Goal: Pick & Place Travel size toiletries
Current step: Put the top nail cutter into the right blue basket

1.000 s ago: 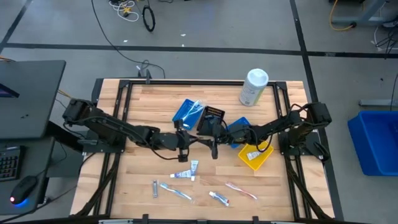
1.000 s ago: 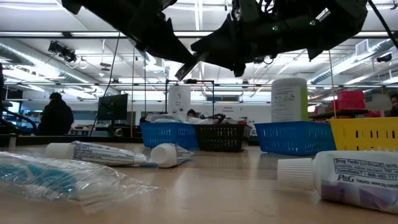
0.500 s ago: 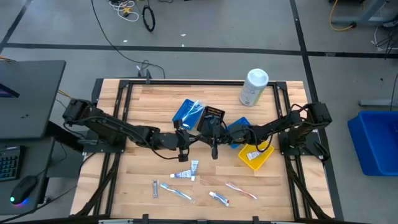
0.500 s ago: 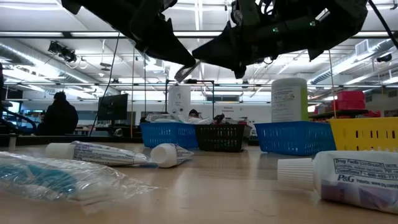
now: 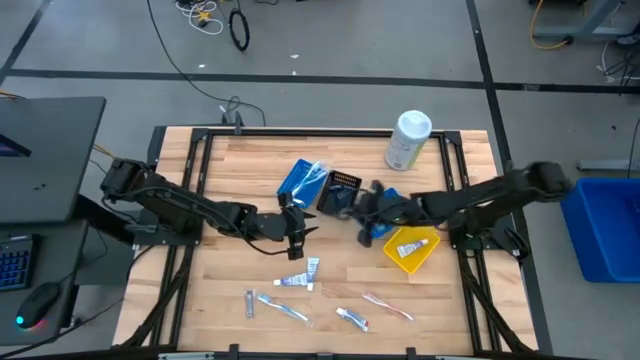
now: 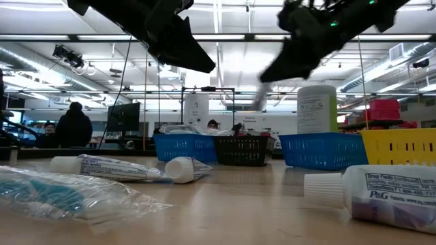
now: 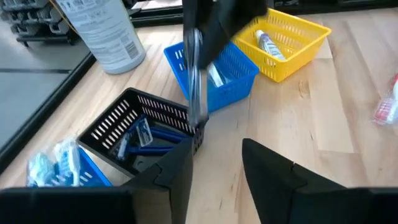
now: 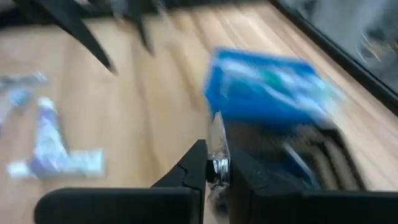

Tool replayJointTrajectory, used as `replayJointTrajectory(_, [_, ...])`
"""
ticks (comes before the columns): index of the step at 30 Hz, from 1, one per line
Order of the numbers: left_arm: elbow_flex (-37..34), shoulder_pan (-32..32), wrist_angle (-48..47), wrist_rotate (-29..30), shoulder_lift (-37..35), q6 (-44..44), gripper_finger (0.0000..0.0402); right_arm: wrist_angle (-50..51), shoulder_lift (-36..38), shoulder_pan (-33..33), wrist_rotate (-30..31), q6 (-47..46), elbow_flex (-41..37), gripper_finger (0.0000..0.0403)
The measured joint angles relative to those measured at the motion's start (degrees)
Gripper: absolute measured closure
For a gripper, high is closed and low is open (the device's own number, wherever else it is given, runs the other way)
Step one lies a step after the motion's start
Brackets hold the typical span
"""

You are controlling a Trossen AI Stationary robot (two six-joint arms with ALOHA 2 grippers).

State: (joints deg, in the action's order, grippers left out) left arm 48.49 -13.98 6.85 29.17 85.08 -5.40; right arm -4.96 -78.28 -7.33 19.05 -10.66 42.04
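Observation:
My right gripper [image 5: 352, 204] hangs over the black tray [image 5: 340, 186], shut on a slim toiletry in a clear wrapper [image 7: 195, 81]; the low view shows that item [image 6: 261, 95] as a blur. The black tray [image 7: 134, 134] holds dark-blue razors. My left gripper [image 5: 300, 228] stands open and empty in mid-air over the table's middle, its fingers [image 7: 177, 177] pointing at the trays. Several toothpaste tubes and toothbrushes [image 5: 300, 275] lie flat on the wood near the front. My right gripper pinches the wrapped toiletry between its two fingers at one end [image 8: 217, 146]. The fingers come slanting down from the table's right side. The item hangs below them [image 7: 198, 115], near upright and lifted clear, above the black tray's corner.
A blue tray [image 5: 300, 178] with wrapped toothbrushes sits left of the black one, a second blue tray [image 7: 227, 74] right of it. The yellow tray [image 5: 412, 250] holds a toothpaste tube. The white canister [image 5: 407, 140] stands at the far edge. People show beyond the table.
The wrapped toiletry has passed from my left gripper to my right. My left gripper has let go and stayed in place. My right gripper has drawn back toward the table's right and far side, carrying the item over the black tray.

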Motion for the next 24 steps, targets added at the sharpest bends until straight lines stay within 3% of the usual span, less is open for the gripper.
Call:
replayJointTrajectory(5, [0.0,0.0,0.1,0.0,0.0,-0.23,0.0256,22.58,10.35,0.0,4.27,-10.76,0.0,0.0367])
replayJointTrajectory(9, [0.0,0.0,0.13,-0.02,0.0,-0.23,0.0259,30.82,14.55,0.0,9.58,-21.72,-0.87,0.0367])
replayJointTrajectory(14, [0.0,0.0,0.27,-0.04,0.0,-0.23,0.026,27.71,14.64,0.24,10.86,-36.3,-7.13,0.0367])
replayJointTrajectory(24, [0.0,0.0,0.32,-0.29,0.0,-0.22,0.0262,11.15,14.46,1.48,10.91,-37.95,-18.13,0.0342])
